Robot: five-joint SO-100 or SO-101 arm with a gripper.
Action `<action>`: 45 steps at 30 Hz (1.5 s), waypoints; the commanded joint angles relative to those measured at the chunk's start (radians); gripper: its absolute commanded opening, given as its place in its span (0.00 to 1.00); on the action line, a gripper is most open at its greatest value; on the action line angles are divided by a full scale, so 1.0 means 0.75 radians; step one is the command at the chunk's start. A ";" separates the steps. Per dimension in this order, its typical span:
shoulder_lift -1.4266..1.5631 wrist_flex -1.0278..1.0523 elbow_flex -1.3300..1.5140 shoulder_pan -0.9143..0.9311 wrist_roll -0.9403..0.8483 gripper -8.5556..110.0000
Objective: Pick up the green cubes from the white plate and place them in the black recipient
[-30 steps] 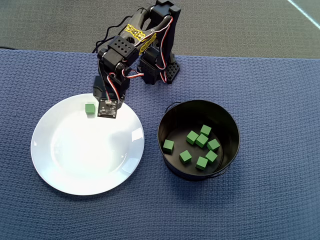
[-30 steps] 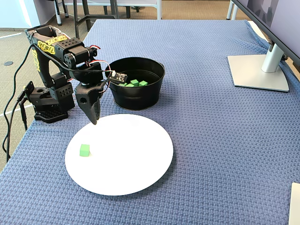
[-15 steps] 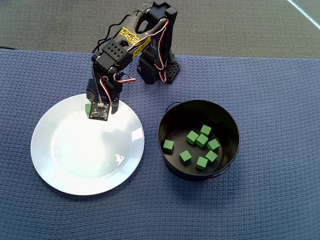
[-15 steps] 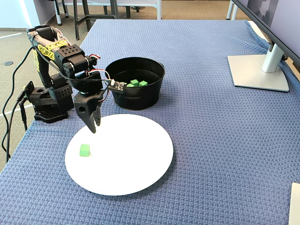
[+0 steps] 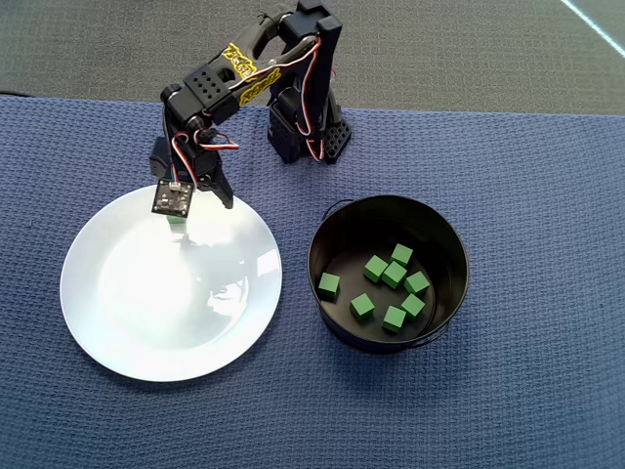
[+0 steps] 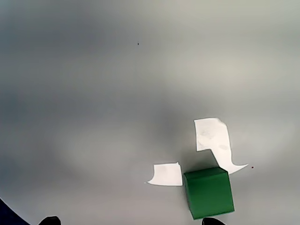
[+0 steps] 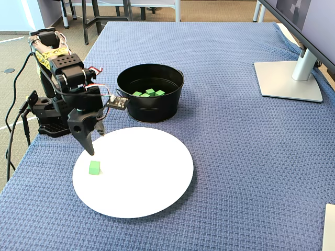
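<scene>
The white plate (image 7: 157,188) is basically wide open, with just one green cube (image 7: 94,167) sitting near its 9 o'clock edge in the fixed view, so there's bare plate all around it. The fingers (image 7: 88,140) hang spread right above that cube, nothing between them. Only real obstacle is the black tin (image 5: 389,274), tall-walled, just off the plate's 3 o'clock side in the overhead view, eight cubes (image 5: 395,275) on its floor. The monitor stand (image 7: 288,78) is far off across the table (image 7: 235,157).
</scene>
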 commanded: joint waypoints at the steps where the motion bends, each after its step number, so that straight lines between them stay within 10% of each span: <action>1: -0.047 -0.067 -0.125 0.053 -0.090 0.37; 45: -0.348 -0.262 -0.162 0.129 -0.135 0.31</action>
